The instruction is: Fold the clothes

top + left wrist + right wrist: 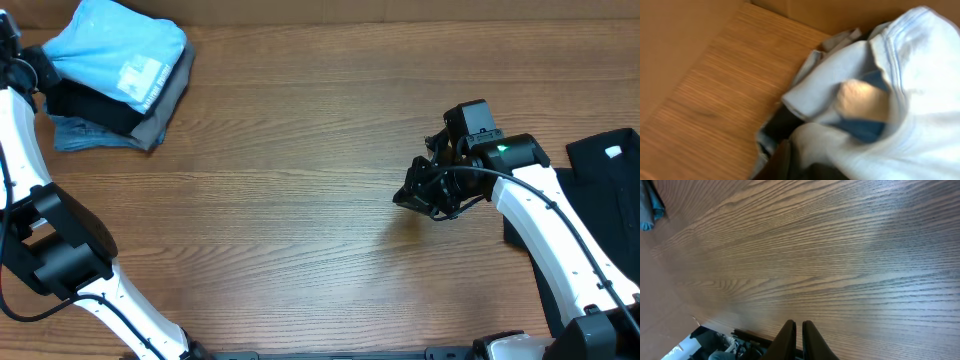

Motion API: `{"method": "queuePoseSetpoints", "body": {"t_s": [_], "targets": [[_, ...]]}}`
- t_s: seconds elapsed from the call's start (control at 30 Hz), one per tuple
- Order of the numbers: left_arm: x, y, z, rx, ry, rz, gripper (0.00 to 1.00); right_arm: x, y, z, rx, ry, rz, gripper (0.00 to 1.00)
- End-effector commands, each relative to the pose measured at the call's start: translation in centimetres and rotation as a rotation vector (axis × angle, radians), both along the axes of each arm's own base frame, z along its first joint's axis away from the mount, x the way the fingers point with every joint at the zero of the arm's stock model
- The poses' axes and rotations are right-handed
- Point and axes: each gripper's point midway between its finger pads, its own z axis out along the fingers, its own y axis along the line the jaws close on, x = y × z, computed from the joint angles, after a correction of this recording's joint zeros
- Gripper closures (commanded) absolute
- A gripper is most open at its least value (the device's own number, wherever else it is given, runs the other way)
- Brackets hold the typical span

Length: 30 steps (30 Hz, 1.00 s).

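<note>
The clothes lie in two places. A folded stack sits at the table's far left corner, with a light blue T-shirt (115, 50) on top of black and grey layers (100, 112). My left gripper (42, 78) is pressed against the stack's left side. In the left wrist view, blurred light blue cloth (920, 100) fills the right part of the frame and a pale fold bulges between my dark fingers (782, 162); how wide they stand does not show. A black garment (600, 195) with a white label (613, 152) lies at the right edge. My right gripper (408, 195) (798, 326) is shut and empty over bare wood.
The wooden table (300, 200) stretches between the stack and the black garment. A plain brown wall (670, 50) borders the table by the stack. The right arm (550, 215) crosses over the black garment's near part.
</note>
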Motion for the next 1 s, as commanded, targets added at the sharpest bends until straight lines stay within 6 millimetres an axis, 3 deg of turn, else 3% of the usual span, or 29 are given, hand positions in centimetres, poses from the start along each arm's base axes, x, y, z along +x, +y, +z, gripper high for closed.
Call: {"method": "queuePoseSetpoints", "body": {"t_s": [0.0, 0.03, 0.17, 0.23, 0.4, 0.47, 0.53, 0.6, 0.73, 0.9, 0.97], "targets": [[-1.2, 1.7, 2.4, 0.079, 0.001, 0.073, 0.68, 0.4, 0.1, 0.7, 0.012, -0.022, 0.0, 0.91], [-1.5, 2.1, 2.3, 0.092, 0.013, 0.092, 0.59, 0.3, 0.1, 0.7, 0.011, -0.019, 0.0, 0.91], [-3.0, 2.9, 1.8, 0.113, 0.073, 0.156, 0.53, 0.2, 0.0, 0.7, 0.011, -0.016, 0.0, 0.91], [-3.0, 2.4, 1.6, 0.076, 0.072, 0.134, 0.51, 0.2, 0.0, 0.7, 0.011, -0.016, 0.0, 0.91], [-1.8, -2.3, 2.2, -0.102, 0.003, -0.069, 0.35, 0.2, 0.0, 0.7, 0.011, -0.015, 0.0, 0.91], [-1.6, -4.3, 2.4, -0.158, -0.013, -0.162, 0.34, 0.2, 0.0, 0.7, 0.01, -0.015, 0.0, 0.91], [-1.9, -5.4, 1.7, -0.176, 0.023, -0.205, 0.34, 0.2, 0.0, 0.7, 0.011, -0.015, 0.0, 0.91], [-2.6, -4.9, 0.6, -0.154, 0.074, -0.169, 0.37, 0.2, 0.0, 0.7, 0.011, -0.015, 0.0, 0.91], [-3.5, -3.4, -1.5, -0.099, 0.15, -0.092, 0.63, 0.2, 0.0, 0.7, 0.011, -0.016, 0.0, 0.91], [-2.3, -1.7, -2.7, -0.044, 0.13, -0.058, 0.59, 0.2, 0.0, 0.7, 0.011, -0.015, 0.0, 0.91], [-1.5, -1.2, -2.8, -0.028, 0.105, -0.058, 0.64, 0.2, 0.0, 0.7, 0.011, -0.012, -0.005, 0.91]]}}
